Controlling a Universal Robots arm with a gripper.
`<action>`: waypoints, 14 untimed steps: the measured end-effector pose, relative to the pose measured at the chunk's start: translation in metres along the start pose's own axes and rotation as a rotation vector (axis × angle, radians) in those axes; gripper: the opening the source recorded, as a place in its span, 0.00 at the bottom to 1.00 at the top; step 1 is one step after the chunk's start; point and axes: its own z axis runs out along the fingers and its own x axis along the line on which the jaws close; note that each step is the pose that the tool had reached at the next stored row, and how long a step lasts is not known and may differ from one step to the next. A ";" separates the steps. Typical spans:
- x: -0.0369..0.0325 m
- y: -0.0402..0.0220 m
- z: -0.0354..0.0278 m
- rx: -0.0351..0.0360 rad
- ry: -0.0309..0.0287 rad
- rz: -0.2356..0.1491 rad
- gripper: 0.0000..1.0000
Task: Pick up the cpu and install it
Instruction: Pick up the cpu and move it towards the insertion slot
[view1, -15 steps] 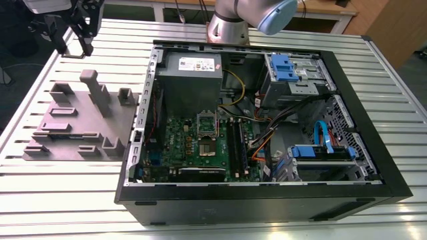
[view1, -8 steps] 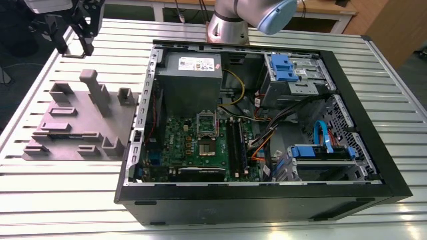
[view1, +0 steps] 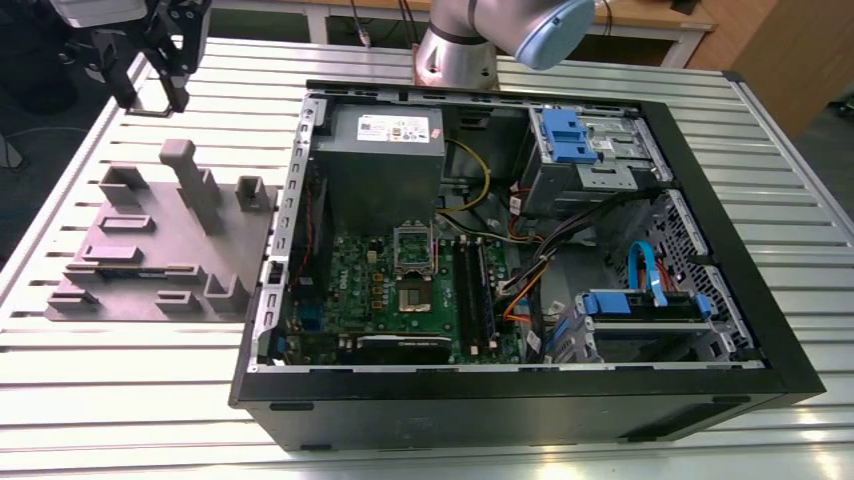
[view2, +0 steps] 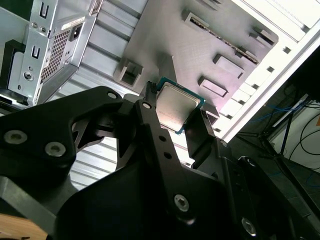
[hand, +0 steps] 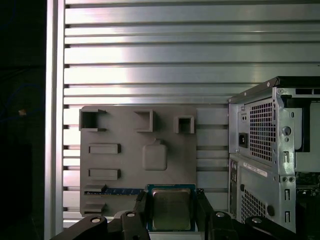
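The pincer (hand: 171, 212) is closed narrow on the cpu (hand: 171, 207), its two black fingers (hand: 141, 202) pressing on opposite edges of the chip. In both wrist views the cpu's silver-grey lid and green rim show; any marking on the lid is too faint to read. In the second wrist view the cpu (view2: 176, 106) hangs above the grey fixture block (view2: 175, 45), clear of its pockets. In the exterior view the pincer (view1: 151, 92) hovers over the far corner of the slatted worktop (view1: 134, 400), beyond the fixture block (view1: 160, 250) and at the exterior view's left of the open computer case (view1: 534, 410). That view looks into the case: a grey power supply (view1: 384, 160) with a white label (view1: 390, 128), its print illegible, and the green motherboard (view1: 400, 300). The first wrist view gives the case's perforated rear wall (hand: 270, 150) with a small white sticker (hand: 255, 170), also unreadable.
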 end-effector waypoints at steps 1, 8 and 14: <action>-0.0001 0.0000 0.0000 0.0000 0.0000 0.000 0.47; -0.0013 0.0000 0.0000 0.0000 0.0000 0.000 0.47; -0.0021 0.0000 0.0000 -0.0001 -0.0001 0.000 0.47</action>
